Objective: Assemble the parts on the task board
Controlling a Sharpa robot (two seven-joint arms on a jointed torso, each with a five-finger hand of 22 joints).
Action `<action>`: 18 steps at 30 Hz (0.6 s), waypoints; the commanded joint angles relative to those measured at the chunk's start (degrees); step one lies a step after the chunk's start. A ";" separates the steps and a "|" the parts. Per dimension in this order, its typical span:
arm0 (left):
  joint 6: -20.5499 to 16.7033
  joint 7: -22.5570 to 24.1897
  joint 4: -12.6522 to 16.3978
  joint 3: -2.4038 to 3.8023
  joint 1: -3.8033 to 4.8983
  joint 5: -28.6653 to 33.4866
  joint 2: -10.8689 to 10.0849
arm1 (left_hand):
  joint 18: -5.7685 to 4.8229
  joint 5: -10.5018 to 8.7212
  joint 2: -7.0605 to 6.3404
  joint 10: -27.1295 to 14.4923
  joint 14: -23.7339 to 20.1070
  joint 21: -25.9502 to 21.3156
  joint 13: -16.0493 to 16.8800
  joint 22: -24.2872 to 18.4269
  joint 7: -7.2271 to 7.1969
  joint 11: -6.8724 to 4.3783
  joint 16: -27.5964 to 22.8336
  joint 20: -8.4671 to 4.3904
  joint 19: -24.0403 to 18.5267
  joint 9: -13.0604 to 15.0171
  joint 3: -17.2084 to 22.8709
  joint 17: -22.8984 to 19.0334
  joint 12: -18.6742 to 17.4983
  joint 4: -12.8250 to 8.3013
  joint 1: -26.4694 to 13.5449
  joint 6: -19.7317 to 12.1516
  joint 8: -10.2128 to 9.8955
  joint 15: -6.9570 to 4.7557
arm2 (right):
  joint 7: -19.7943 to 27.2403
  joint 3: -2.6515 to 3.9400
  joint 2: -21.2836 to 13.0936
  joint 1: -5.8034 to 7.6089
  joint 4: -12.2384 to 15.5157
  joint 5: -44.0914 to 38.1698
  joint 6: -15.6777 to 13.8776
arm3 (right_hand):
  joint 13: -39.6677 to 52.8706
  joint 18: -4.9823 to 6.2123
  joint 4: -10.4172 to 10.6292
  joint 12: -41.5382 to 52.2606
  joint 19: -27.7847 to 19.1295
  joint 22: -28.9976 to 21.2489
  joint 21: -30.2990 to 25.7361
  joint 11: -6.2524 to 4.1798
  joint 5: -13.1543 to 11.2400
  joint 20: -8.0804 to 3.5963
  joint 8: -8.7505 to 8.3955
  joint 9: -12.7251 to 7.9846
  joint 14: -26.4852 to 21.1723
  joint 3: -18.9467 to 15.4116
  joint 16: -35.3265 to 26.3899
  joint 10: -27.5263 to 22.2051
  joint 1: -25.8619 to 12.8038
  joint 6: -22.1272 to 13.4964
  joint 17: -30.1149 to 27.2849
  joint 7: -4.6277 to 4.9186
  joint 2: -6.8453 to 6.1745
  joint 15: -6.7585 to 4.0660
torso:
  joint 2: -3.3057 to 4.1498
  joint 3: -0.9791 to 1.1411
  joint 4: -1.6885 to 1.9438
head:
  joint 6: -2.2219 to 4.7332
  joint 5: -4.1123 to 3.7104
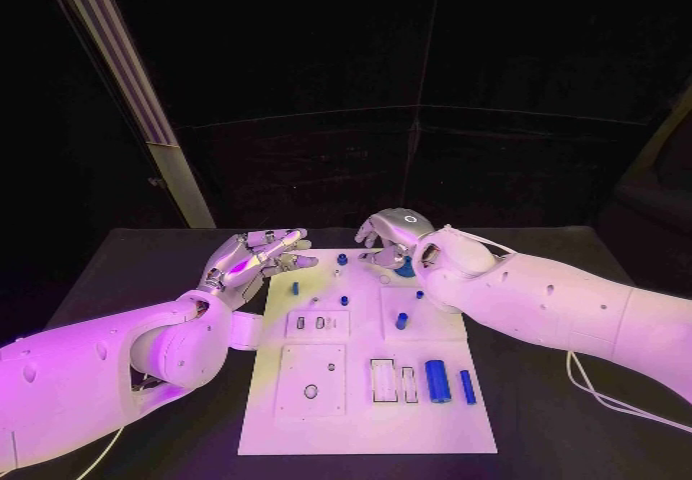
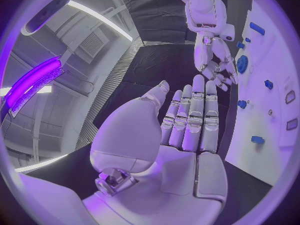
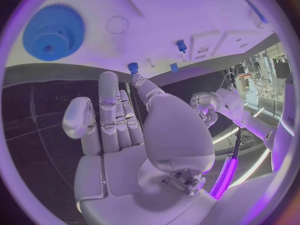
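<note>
The white task board point(image 1: 361, 410) lies in the middle of the black table. A big blue gear point(image 1: 407, 268) sits at its far edge, also seen as the gear point(image 3: 53, 32) and the gear point(image 2: 242, 64). My right hand point(image 1: 392, 238) hovers just over that far edge beside the gear, fingers apart and holding nothing; the right hand point(image 3: 122, 120) has a fingertip close to a small blue peg point(image 3: 133, 67). My left hand point(image 1: 260, 255) floats off the board's far left corner, and the left hand point(image 2: 187, 120) has straight fingers and a bare palm.
Small blue pegs point(image 1: 342, 259) stand near the far edge, another peg point(image 1: 402, 321) mid-board. Two blue cylinders point(image 1: 437, 381) lie at the near right beside rectangular slots point(image 1: 384, 380). Black table point(image 1: 144, 270) surrounds the board. A cable point(image 1: 606, 395) trails under my right arm.
</note>
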 commanded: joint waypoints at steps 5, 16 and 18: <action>1.38 0.27 0.23 0.05 0.11 -0.06 -0.28 | 0.88 0.11 0.05 0.27 -0.26 -0.23 -0.06 -0.07 0.05 0.19 -0.30 0.22 0.27 0.04 0.41 0.09 -0.28 -0.15 0.79 0.37 -0.24 0.01 | -2.49 1.50 -6.43 0.38 5.39 15.14 3.57 | 7.53 -2.35 3.41 11.04 5.63 9.11 4.48 -2.91 3.00 -2.24 -0.16 -0.32 3.48 -3.91 11.01 12.50 -3.26 -0.98 14.89 -2.17 -2.76 -2.12 | -0.66 0.29 -0.84 | 0.24 -0.04; 1.40 0.25 0.08 0.04 0.11 -0.06 -0.09 | 0.89 0.10 0.03 0.32 -0.24 -0.23 -0.05 -0.08 0.06 0.18 -0.32 0.21 0.29 0.04 0.44 0.11 -0.29 -0.16 0.76 0.40 -0.24 0.00 | -7.26 2.09 -9.60 0.43 4.72 14.54 12.81 | 47.50 -3.29 12.95 46.89 8.03 14.33 7.11 -1.47 3.33 -1.21 1.31 -0.33 4.10 -14.57 25.58 7.34 1.36 -8.12 35.68 -0.61 -2.09 -0.83 | -0.49 0.27 -0.75 | 0.39 -0.52; 1.40 0.27 0.02 0.04 0.10 -0.06 -0.03 | 0.89 0.10 0.02 0.32 -0.23 -0.24 -0.06 -0.08 0.06 0.18 -0.33 0.21 0.29 0.04 0.45 0.11 -0.30 -0.16 0.75 0.40 -0.25 0.00 | -7.63 2.11 -9.46 0.43 4.26 14.16 14.03 | 48.79 -3.33 13.37 47.87 8.14 14.55 7.21 -1.39 4.04 -1.12 1.64 -0.30 4.11 -14.84 26.04 7.18 2.20 -8.38 36.39 -0.56 -1.81 -0.76 | -0.45 0.24 -0.77 | 0.58 -0.65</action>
